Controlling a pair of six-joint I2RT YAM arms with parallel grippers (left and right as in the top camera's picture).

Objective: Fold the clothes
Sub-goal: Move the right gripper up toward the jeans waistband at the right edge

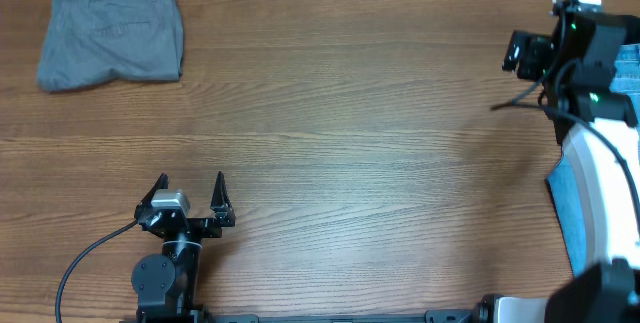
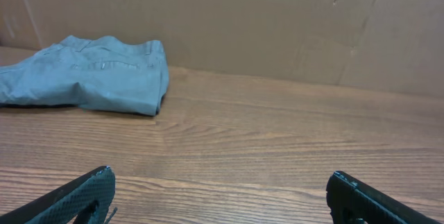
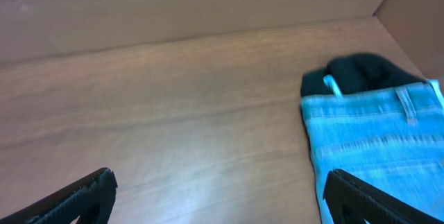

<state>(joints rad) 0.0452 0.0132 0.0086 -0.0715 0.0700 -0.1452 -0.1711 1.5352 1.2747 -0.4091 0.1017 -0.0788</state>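
The clothes, a pair of light blue denim jeans (image 3: 378, 141), lie at the right of the table; in the overhead view only strips of them (image 1: 564, 203) show beside my right arm (image 1: 600, 163). In the right wrist view my right gripper (image 3: 218, 189) is open above bare wood, its right finger (image 3: 361, 196) over the jeans' left edge, and it holds nothing. My left gripper (image 1: 190, 191) is open near the front left edge, far from the jeans. In the left wrist view the left gripper (image 2: 220, 186) has only wood between its fingers.
Folded grey trousers (image 1: 112, 33) lie at the back left corner, also seen as grey trousers (image 2: 90, 75) ahead of the left gripper. A black garment (image 3: 361, 75) lies just behind the jeans. A cardboard wall (image 2: 277, 23) runs along the back.
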